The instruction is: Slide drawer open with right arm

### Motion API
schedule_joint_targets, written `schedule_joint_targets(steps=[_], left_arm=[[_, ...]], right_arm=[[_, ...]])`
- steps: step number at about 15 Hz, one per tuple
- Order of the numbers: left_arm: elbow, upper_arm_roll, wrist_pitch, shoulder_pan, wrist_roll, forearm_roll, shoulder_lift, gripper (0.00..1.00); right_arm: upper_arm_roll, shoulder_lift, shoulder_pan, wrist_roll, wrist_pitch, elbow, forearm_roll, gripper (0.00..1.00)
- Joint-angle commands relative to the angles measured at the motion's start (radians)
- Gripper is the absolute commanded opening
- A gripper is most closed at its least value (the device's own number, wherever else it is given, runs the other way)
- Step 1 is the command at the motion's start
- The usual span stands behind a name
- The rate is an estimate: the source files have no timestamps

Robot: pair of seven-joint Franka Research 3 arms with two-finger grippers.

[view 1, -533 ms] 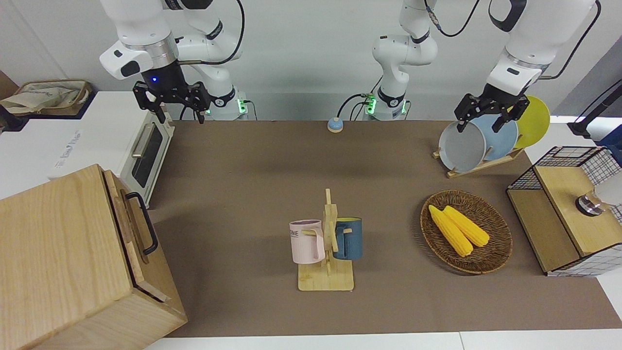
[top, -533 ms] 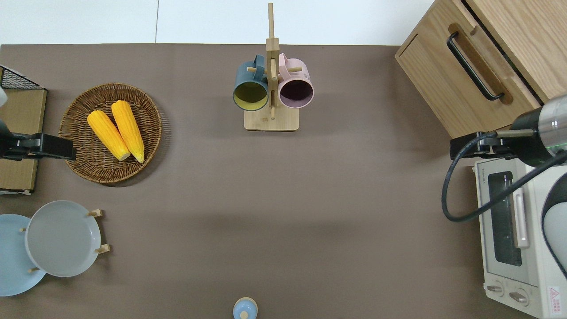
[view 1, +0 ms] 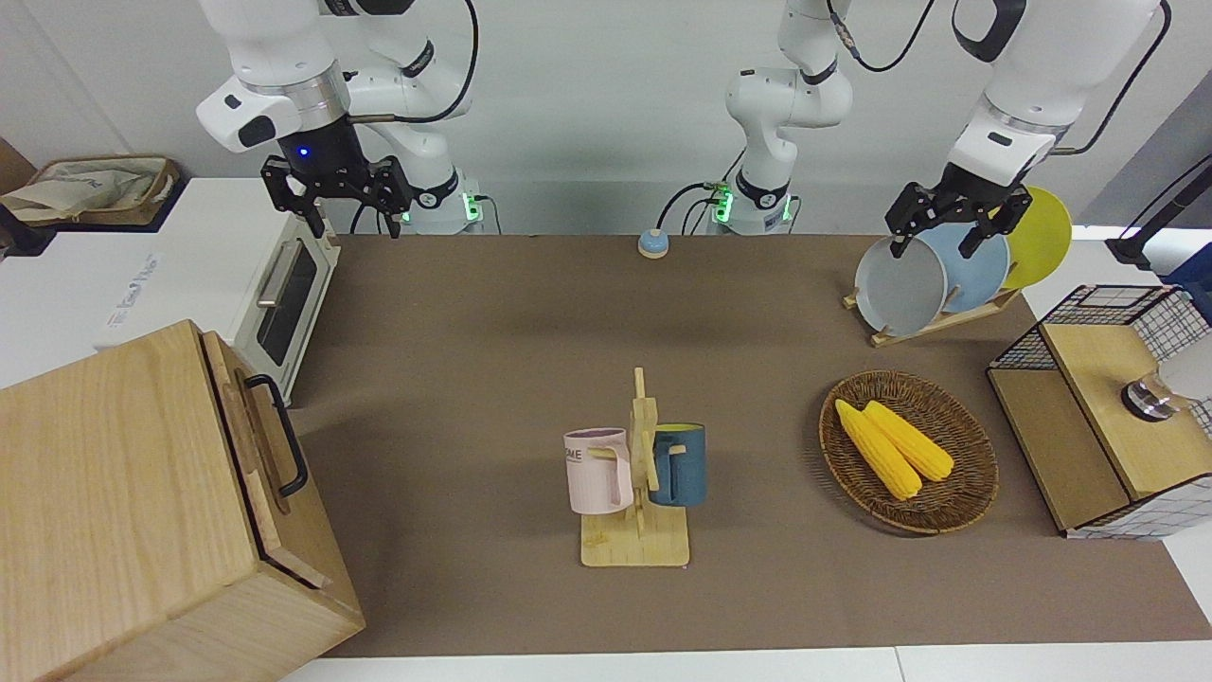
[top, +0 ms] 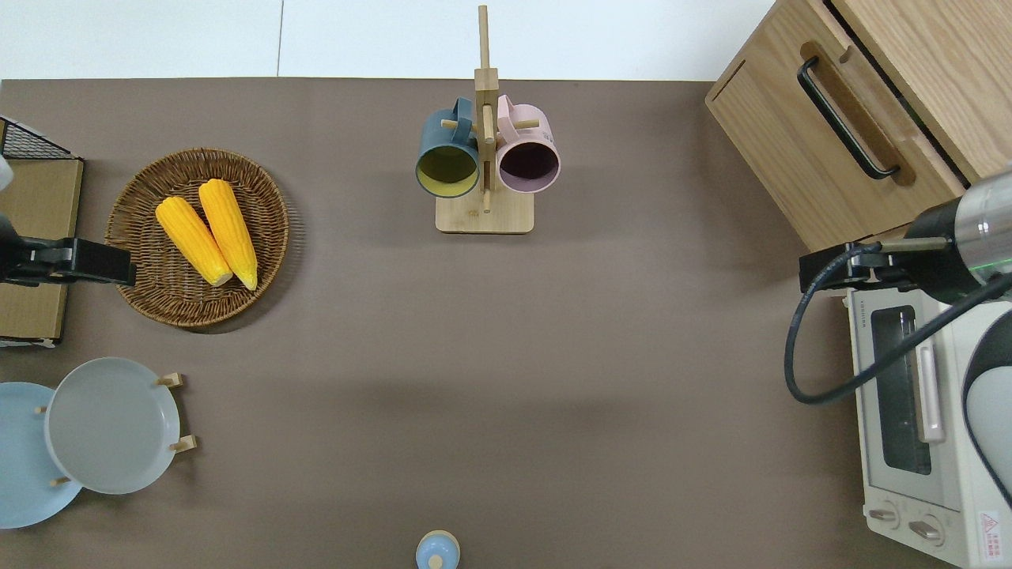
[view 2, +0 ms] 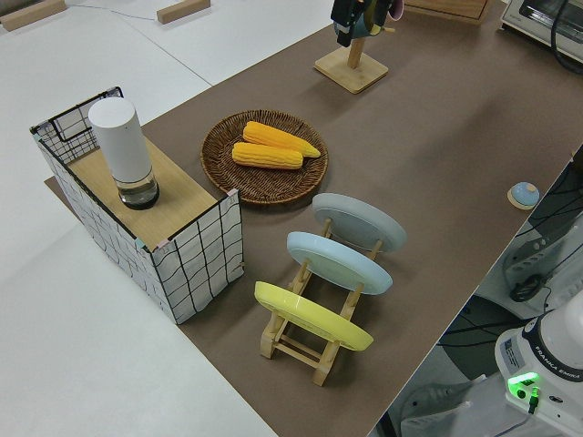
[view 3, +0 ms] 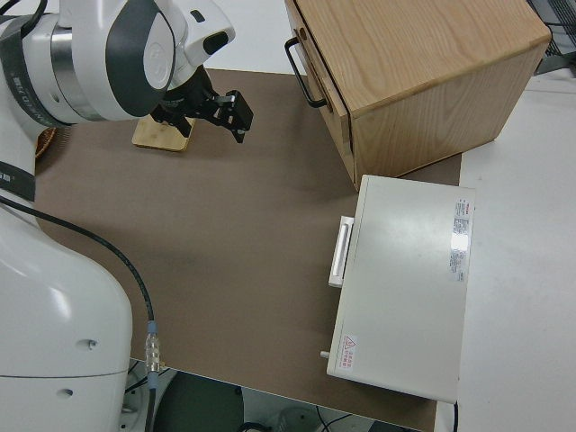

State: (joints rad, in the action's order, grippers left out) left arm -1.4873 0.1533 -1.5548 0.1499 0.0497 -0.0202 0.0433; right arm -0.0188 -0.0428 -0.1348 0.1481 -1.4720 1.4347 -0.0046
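We see the right gripper (view 1: 344, 204) with fingers spread wide, up in the air over the toaster oven's (top: 909, 411) corner, well apart from the shut drawer (view 1: 254, 445) in the wooden cabinet (view 1: 123, 493); the left arm is parked.

Yellow corn (view 1: 892, 448) lies in a brown woven basket (view 1: 966, 502).

On the surface (top: 601, 379), the cabinet (top: 909, 47) with its drawer (top: 830, 150) sits at my right arm's end, farther from me than the oven (top: 925, 427) beside it. The mug rack (top: 484, 158) stands mid-surface. Toward my left arm's end lie the basket (top: 142, 300) holding corn (top: 207, 229), the plate rack (top: 178, 411) nearer me, and the mesh cabinet (top: 32, 237) at the edge.
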Motion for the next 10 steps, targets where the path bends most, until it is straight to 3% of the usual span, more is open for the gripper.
schedule_joint_targets(steps=[1, 8, 10], left_arm=[[0.021, 0.017, -0.001, 0.017, 0.009, 0.012, 0.013, 1.00], [0.021, 0.017, -0.001, 0.017, 0.009, 0.012, 0.013, 1.00], [0.021, 0.017, -0.001, 0.017, 0.009, 0.011, 0.013, 1.00]], right_arm=[[-0.004, -0.006, 0.000, -0.018, 0.018, -0.010, 0.012, 0.990], [-0.003, -0.012, -0.002, -0.015, 0.018, -0.008, -0.026, 0.990], [-0.003, -0.022, -0.041, -0.015, 0.018, -0.008, -0.093, 0.990]])
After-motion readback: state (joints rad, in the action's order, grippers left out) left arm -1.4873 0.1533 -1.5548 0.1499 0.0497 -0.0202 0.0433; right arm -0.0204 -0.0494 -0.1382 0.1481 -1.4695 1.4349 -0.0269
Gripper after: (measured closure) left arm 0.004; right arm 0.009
